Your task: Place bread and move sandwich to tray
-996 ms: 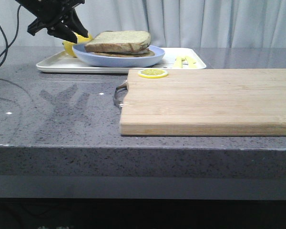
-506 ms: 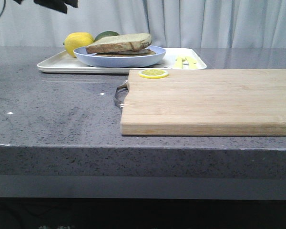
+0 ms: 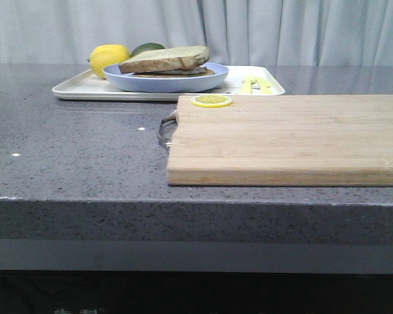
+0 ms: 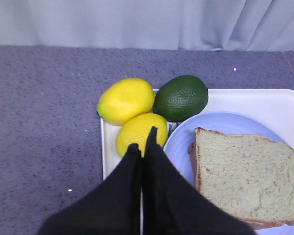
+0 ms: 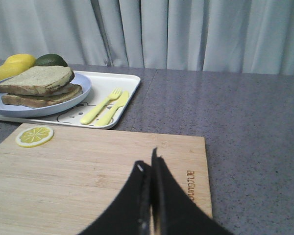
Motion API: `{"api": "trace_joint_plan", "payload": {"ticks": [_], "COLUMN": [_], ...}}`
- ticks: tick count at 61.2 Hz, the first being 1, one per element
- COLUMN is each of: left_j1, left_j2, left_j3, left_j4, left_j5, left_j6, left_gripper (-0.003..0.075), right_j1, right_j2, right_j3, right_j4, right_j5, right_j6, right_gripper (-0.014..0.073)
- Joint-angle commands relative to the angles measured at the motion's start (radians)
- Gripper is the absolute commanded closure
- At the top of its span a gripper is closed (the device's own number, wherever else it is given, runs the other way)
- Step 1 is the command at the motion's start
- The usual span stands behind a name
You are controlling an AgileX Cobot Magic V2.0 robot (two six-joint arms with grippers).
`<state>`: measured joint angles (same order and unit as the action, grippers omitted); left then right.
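The bread (image 3: 164, 57) is the top slice of the sandwich on the pale blue plate (image 3: 165, 79), which stands on the white tray (image 3: 78, 88) at the back left. The bread (image 4: 245, 178) and plate (image 4: 220, 123) show in the left wrist view, and the sandwich (image 5: 36, 85) in the right wrist view. My left gripper (image 4: 143, 139) is shut and empty, above the tray beside the plate's rim, over a lemon. My right gripper (image 5: 148, 159) is shut and empty above the bamboo cutting board. Neither gripper shows in the front view.
Two lemons (image 4: 126, 100) and a dark green avocado (image 4: 181, 97) lie on the tray behind the plate. A yellow fork and knife (image 5: 105, 108) lie on the tray's right part. The cutting board (image 3: 288, 137) bears a lemon slice (image 3: 211, 101).
My left arm has lifted up and out of the front view, away from the plate's left side. The plate with the sandwich stays on the tray.
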<state>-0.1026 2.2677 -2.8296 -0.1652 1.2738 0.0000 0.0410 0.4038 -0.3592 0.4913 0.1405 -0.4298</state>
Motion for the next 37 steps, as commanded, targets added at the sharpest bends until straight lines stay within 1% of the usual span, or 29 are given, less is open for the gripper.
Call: {"api": "trace_joint_plan", "payload": {"ticks": [1,6,9,12,17,22,31,37], "left_j1": [-0.045,-0.090,-0.109,-0.117,-0.112,-0.104,-0.073,-0.049], "left_j2": [-0.144,-0.224,-0.285,-0.332,-0.423,-0.513,-0.668,-0.800], "left_j3": [0.063,0.229,0.346,0.464,0.647,0.816,1.075,1.262], "left_j4": [0.089,0.259,0.332,0.359,0.355,0.341,0.277,0.237], "left_j5": [-0.019,-0.019,-0.019,-0.019,-0.027,-0.072,-0.208,-0.326], "left_j6": [-0.008,0.000,0.000,-0.006,-0.006,-0.012,-0.012,-0.012], "left_gripper": [0.0739,0.0739,0.0739,0.0739,0.0739,0.0739,0.0739,0.0739], "right_j1": [0.002,0.002,0.002,0.002,0.002,0.002,0.002,0.002], "right_j2": [0.002,0.002,0.002,0.002,0.002,0.002,0.002,0.002], "right_j3": [-0.028,-0.028,-0.028,-0.028,-0.028,-0.028,-0.028,-0.028], "right_j4": [0.007,0.007,0.007,0.007,0.007,0.007,0.007,0.007], "right_j5": [-0.071,-0.069,-0.069,-0.069,-0.069,-0.069,-0.069,-0.069], "right_j6": [-0.009,-0.009,-0.009,-0.009,-0.009,-0.009,-0.009,-0.009], "right_gripper": [0.0652,0.0652,0.0652,0.0652,0.0652,0.0652,0.0652,0.0652]}}
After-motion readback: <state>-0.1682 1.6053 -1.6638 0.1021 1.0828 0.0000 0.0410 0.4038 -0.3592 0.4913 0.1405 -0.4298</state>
